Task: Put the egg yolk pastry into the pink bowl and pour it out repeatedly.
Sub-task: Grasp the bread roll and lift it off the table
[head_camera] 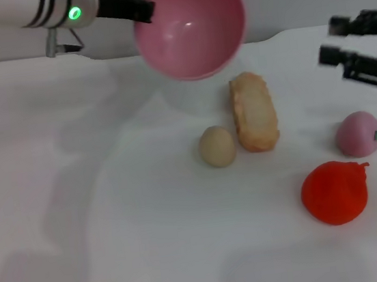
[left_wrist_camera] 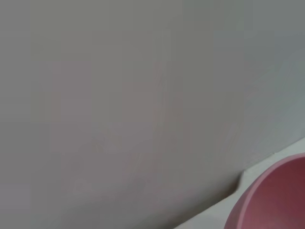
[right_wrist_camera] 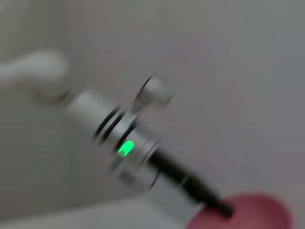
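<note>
Left gripper (head_camera: 139,11) clamps pink bowl (head_camera: 190,25) rim, tipped, empty, above egg yolk pastry (head_camera: 217,146) on table. Right gripper (head_camera: 342,44) open, off right. Risk: rim slipping.

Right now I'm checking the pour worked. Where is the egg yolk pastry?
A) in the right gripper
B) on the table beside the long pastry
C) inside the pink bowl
B: the egg yolk pastry lies on the table beside the long pastry.
</note>
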`<state>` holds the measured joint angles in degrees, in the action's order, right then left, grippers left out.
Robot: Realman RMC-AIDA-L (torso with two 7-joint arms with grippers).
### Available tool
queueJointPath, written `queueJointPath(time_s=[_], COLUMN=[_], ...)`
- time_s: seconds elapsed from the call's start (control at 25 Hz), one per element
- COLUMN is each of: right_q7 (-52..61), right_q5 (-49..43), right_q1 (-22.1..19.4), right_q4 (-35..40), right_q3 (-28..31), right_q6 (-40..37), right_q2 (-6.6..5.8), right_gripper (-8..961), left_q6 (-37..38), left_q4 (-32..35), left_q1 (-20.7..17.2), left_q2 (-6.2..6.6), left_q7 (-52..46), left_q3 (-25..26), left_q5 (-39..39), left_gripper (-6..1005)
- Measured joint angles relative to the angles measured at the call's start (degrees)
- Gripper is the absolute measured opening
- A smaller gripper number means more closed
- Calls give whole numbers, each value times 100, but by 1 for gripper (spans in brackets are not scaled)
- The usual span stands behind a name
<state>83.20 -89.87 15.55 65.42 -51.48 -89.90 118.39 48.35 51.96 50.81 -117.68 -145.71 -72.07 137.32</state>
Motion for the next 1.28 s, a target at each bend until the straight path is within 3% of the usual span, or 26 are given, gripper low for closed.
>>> queueJointPath(time_s=[0.24, 0.44, 0.64, 0.84, 1.28], right_q7=[1629, 2839, 3509, 3904, 3963], right_q5=[-1508, -2723, -3133, -3532, -3584], right_q1=[278, 639, 970, 1541, 2067], right_q4=[1402, 1995, 1467, 187, -1016], right_q3=[-309, -1000, -1854, -2519, -3278], right_q6=[-444, -304, 610, 1743, 2905], right_q2=[8, 36, 41, 42, 50], right_gripper=[454, 454, 454, 454, 454], left_q6=[424, 611, 709, 742, 746], left_q4=[-161, -146, -137, -133, -140], left_q1=[229, 219, 196, 180, 129], left_q2=[39, 60, 37, 31, -1], left_q7=[-216, -224, -224, -251, -263], left_q3=[804, 941, 948, 952, 916], left_q5=[775, 807, 809, 807, 779], left_gripper=[45, 45, 45, 45, 45])
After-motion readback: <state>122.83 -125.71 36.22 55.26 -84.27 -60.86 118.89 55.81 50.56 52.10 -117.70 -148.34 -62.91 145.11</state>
